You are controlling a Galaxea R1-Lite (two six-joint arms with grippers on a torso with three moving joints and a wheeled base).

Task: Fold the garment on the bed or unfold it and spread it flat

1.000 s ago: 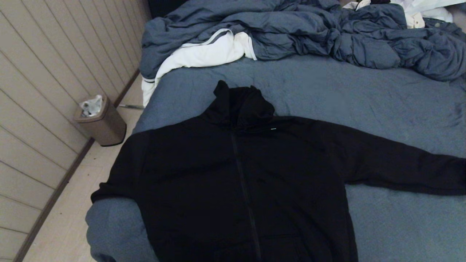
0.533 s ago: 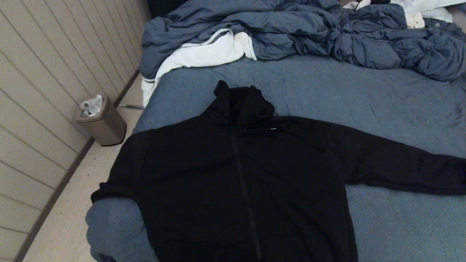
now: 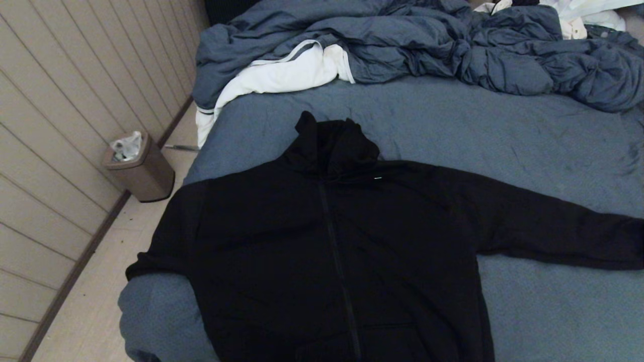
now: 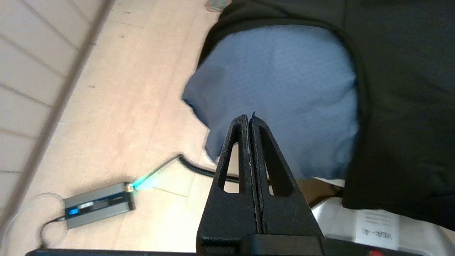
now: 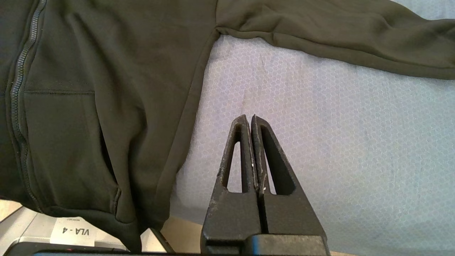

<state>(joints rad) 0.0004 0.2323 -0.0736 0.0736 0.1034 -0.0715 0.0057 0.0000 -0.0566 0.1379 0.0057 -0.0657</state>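
My head camera looks down over part of the bed [image 3: 528, 151] from its foot. My left wrist camera sits close above the bed's near left corner and floor [image 4: 117, 106]; the right one, close above the hoodie [image 5: 106, 89] hem. All three share that hoodie

The left pincer [image 4: 250, 119] has its fingers pressed together, holding nothing, above a rounded corner of the bed [image 4: 284, 92]. The black garment [image 4: 401, 106] drapes the bed from twelve to four o'clock. At eight o'clock, a grey power brick [image 4: 97, 204] lies on the floor [image 4: 135, 89].
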